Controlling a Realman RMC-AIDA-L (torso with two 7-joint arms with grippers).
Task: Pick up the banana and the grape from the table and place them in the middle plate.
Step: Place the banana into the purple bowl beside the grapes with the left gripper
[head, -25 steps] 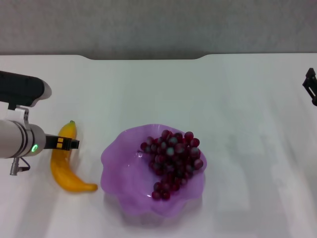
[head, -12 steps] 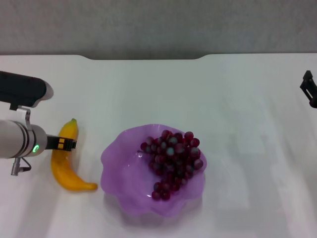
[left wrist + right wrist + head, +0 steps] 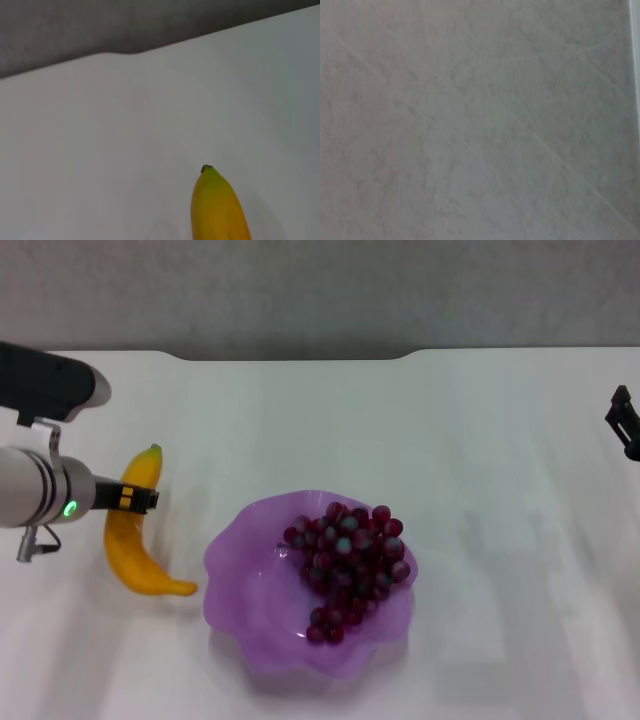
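White table, grey wall behind. Grapes already lie in the purple plate at table centre. Banana not yet in; it sits just left of the plate, apart from the rim, long axis running near-to-far with stem tip at the far end and the near end curling toward the plate.

Left hand is across the banana's upper third, reaching in from the left, at right angles to the long axis. Fingers look closed around the fruit. Left wrist view shows the stem end poking out past the hand.

Right hand parked at far right table edge, well apart; cannot tell its opening.

Judgement: left arm is the nearer. Plate lies to the hand's right; carry goes rightward.
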